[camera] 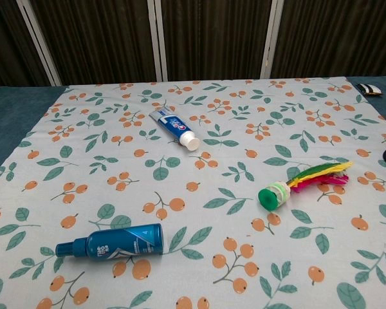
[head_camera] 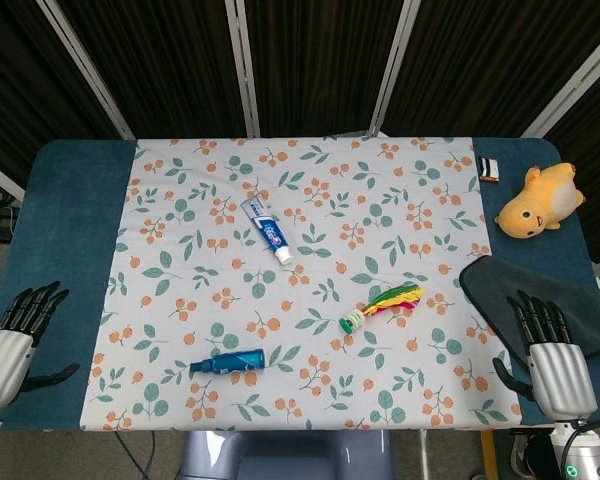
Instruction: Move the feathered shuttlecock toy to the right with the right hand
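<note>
In the head view the feathered shuttlecock toy (head_camera: 381, 307) lies on the floral cloth (head_camera: 180, 170) at about ten o'clock from the right hand (head_camera: 548, 345), which rests empty with fingers spread, like the left hand (head_camera: 16, 335), while the chest view shows the toy right of centre, feathers toward two o'clock, no hands visible.

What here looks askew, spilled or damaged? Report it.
Nothing stands out. The shuttlecock toy, toothpaste tube and blue spray bottle all lie flat on the floral cloth, intact and unspilled. Both the left hand and right hand rest open, holding nothing.
</note>
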Robot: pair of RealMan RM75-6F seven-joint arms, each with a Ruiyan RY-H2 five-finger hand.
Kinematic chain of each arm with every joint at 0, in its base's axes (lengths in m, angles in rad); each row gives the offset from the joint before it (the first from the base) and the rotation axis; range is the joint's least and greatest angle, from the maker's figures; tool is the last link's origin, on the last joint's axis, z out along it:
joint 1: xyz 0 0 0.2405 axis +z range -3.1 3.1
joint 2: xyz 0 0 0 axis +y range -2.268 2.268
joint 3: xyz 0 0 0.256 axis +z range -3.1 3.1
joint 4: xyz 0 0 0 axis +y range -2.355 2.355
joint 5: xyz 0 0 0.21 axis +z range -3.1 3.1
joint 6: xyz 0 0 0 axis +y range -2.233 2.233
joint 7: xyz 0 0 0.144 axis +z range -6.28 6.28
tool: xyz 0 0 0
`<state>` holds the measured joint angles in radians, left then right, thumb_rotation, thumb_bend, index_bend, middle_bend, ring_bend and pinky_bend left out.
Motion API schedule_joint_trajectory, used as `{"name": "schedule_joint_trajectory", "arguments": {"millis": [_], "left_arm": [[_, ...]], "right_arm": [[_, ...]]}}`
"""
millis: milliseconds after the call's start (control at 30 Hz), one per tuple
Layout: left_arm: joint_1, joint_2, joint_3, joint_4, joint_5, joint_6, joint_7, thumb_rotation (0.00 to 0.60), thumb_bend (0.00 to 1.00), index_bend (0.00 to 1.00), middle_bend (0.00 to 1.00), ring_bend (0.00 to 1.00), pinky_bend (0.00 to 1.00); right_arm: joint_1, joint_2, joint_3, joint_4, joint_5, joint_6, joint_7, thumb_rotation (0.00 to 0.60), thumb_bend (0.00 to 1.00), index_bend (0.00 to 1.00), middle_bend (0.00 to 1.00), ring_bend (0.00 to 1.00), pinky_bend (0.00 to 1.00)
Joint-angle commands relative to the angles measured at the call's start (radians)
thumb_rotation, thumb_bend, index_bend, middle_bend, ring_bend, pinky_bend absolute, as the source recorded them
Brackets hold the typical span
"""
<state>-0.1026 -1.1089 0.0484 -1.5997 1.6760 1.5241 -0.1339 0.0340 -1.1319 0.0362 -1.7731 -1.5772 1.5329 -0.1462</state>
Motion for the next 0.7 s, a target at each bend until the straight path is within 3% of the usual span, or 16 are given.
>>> {"name": "schedule_joint_trajectory", "arguments": {"millis": [33, 700], "left_arm": [[0.000, 0.000, 0.000, -0.001, 0.001, 0.000, 0.000, 0.599, 0.09, 0.00, 0.00, 0.00, 0.00], [-0.001, 0.000, 0.001, 0.001, 0.002, -0.001, -0.002, 0.600, 0.09, 0.00, 0.00, 0.00, 0.00]], "right_arm": [[-0.001, 0.000, -0.001, 0.000, 0.000, 0.000, 0.001, 0.600, 0.21, 0.00, 0.00, 0.00, 0.00], [0.002, 0.002, 0.000, -0.005, 0.007, -0.007, -0.004, 0.600, 0.21, 0.00, 0.00, 0.00, 0.00]]}}
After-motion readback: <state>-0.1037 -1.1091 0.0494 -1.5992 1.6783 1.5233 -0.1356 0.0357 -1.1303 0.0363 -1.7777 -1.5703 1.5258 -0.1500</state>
